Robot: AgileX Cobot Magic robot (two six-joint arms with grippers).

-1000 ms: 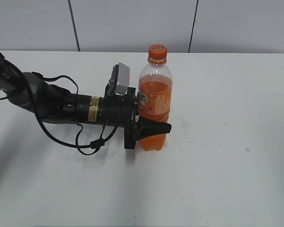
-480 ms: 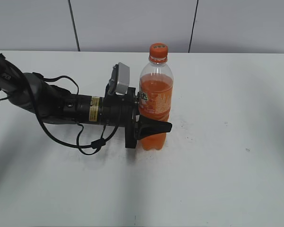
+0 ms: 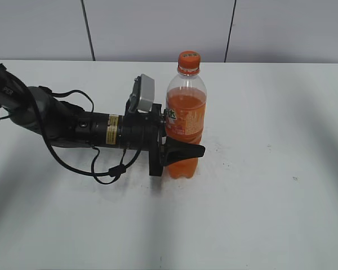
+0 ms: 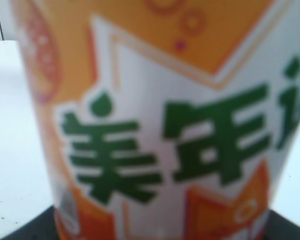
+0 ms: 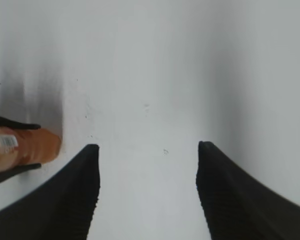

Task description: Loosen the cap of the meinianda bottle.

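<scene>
The meinianda bottle [image 3: 185, 121] stands upright on the white table, mostly full of orange drink. Its orange cap [image 3: 188, 59] sits on the neck with nothing touching it. My left gripper [image 3: 191, 151] comes in from the left, lying level, and is shut on the bottle's waist. The left wrist view is filled by the bottle's label [image 4: 160, 130] with green characters. My right gripper [image 5: 147, 150] is open and empty above bare table. It does not show in the exterior view. The right wrist view shows the bottle's lower part [image 5: 20, 147] at its left edge.
The white table [image 3: 270, 197] extends to the right and front of the bottle. A grey panelled wall [image 3: 158, 28] runs behind the table's far edge. A black cable [image 3: 104, 171] loops under the left arm.
The bottle and my left gripper shifted very slightly to the right a second ago. Since half a second ago nothing has visibly moved.
</scene>
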